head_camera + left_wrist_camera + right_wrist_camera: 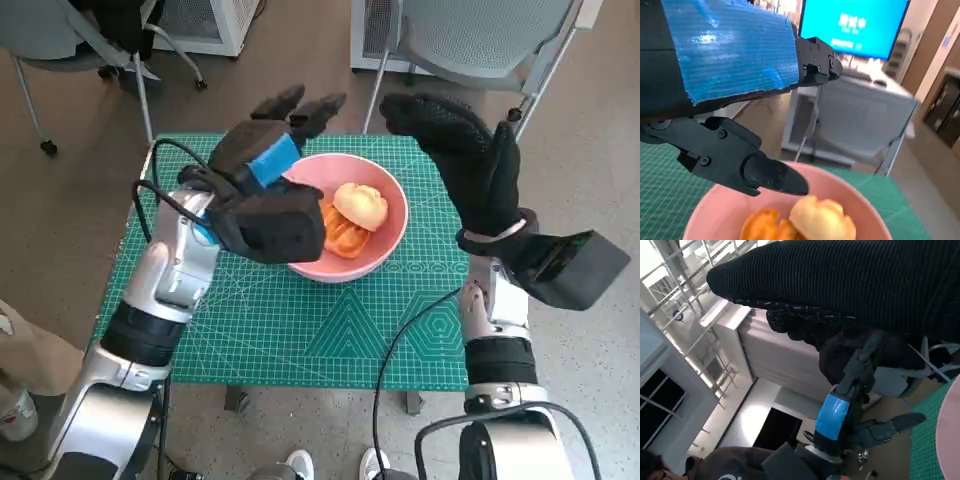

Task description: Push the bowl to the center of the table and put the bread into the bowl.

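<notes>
Lying in the bowl [395,232], the bread [361,204] sits between both spread, empty hands: left hand [262,195], right hand [465,165].

Only one thing carries writing: the blue screen [855,25], seen in the left wrist view at about one o'clock from the pink bowl [865,200], shows a short line of pale characters, too blurred to read. No other text, label or number is legible.

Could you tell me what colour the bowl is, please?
Pink; the bowl shows best in the head view.
</notes>
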Controlling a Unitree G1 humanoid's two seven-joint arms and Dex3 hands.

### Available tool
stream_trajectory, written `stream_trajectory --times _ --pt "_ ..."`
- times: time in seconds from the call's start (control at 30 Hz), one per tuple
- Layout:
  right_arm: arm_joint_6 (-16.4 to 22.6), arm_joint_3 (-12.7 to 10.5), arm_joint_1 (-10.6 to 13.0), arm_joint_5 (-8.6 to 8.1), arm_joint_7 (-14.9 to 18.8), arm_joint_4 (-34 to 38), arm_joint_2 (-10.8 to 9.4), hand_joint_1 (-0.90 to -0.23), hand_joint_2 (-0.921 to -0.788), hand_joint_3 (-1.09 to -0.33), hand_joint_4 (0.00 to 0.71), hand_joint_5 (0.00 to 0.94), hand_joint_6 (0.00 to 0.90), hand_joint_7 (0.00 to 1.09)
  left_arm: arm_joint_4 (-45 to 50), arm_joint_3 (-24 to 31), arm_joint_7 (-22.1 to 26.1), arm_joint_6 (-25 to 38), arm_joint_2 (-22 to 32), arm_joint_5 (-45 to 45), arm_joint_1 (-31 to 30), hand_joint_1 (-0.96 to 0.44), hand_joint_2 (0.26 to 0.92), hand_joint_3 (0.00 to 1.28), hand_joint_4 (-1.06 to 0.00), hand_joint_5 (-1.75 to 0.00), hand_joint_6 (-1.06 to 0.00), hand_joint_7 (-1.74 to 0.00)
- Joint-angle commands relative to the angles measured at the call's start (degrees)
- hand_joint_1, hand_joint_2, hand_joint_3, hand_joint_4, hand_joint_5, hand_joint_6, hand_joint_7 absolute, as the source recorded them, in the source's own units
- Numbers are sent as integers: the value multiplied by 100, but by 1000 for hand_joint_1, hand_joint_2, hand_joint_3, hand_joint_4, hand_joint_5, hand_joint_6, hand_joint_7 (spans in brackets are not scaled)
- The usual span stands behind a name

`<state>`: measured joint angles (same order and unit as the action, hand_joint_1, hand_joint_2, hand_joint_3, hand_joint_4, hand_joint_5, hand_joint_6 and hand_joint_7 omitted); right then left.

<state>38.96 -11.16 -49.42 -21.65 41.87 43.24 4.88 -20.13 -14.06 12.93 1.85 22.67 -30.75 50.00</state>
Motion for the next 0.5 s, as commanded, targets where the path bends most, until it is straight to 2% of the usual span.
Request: stream_trajectory --times 0.03,0.17,0.27,0.33,0.5 --pt "-147 30 85 -2 -77 -201 0 -737 -921 -878 38 4 -1 190 488 666 -287 -224 6 618 -358 -693 921 294 1 1 -104 -65" --pt "-277 64 91 -2 -142 -476 9 -740 -921 -872 40 5 -1 196 565 1498 -267 -904 -425 2080 -651 -702 921 366 1 1 -117 -69" --pt "-356 86 69 -5 -184 -654 13 -743 -921 -867 41 5 0 200 706 2028 197 -1067 -763 3393 -759 -707 921 393 1 1 -122 -71" --pt "-391 95 56 -10 -201 -749 13 -746 -921 -861 42 5 0 206 887 2210 411 -1034 -877 3955 -843 -701 921 409 1 1 -125 -72" --pt "-435 119 38 -8 -231 -894 5 -752 -921 -849 46 5 2 218 1177 2349 563 -1042 -905 4429 -988 -698 921 428 -6 -3 -128 -75"
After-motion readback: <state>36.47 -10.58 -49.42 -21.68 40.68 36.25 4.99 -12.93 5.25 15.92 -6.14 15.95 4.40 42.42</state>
